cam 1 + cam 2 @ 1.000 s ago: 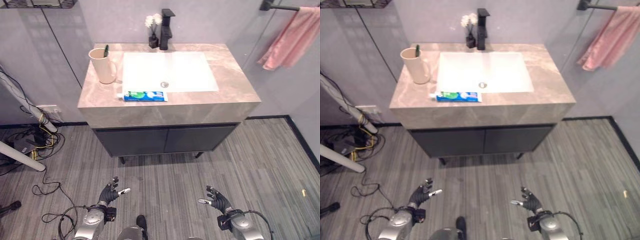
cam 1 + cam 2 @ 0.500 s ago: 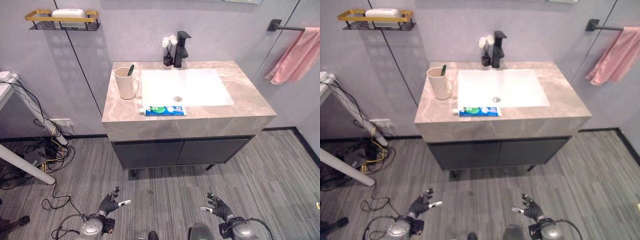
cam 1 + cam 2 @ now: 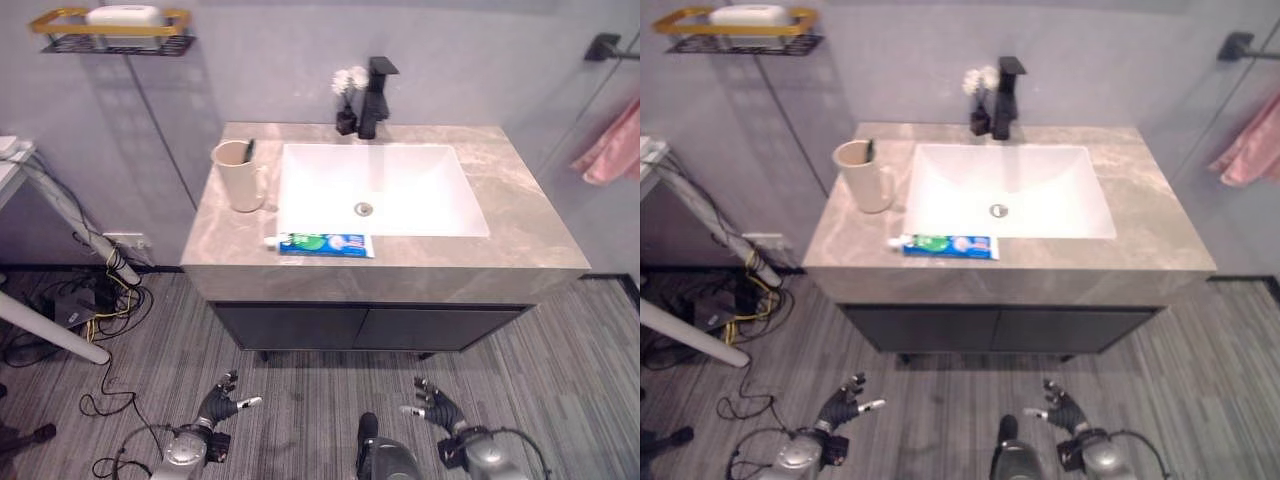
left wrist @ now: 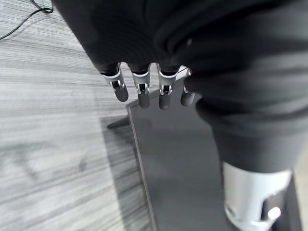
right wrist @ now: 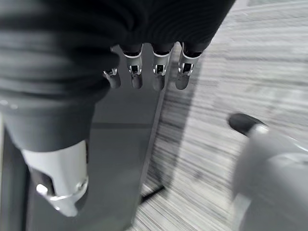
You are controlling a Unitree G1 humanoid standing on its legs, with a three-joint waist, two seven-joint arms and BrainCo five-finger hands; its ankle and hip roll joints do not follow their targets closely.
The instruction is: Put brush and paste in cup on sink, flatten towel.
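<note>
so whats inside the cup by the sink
A dark green toothbrush pokes up from the beige cup left of the basin; its lower part is hidden by the cup wall. The toothpaste lies outside, on the counter's front edge.

Bathroom fixtures along a grey wall

A black tap (image 3: 375, 82) stood at the back of the counter, a small dark vase (image 3: 346, 120) of white flowers just beside it. A gold-railed shelf (image 3: 110, 30) hung on the wall, and dark cabinet doors (image 3: 368, 328) closed off the space below.
</note>
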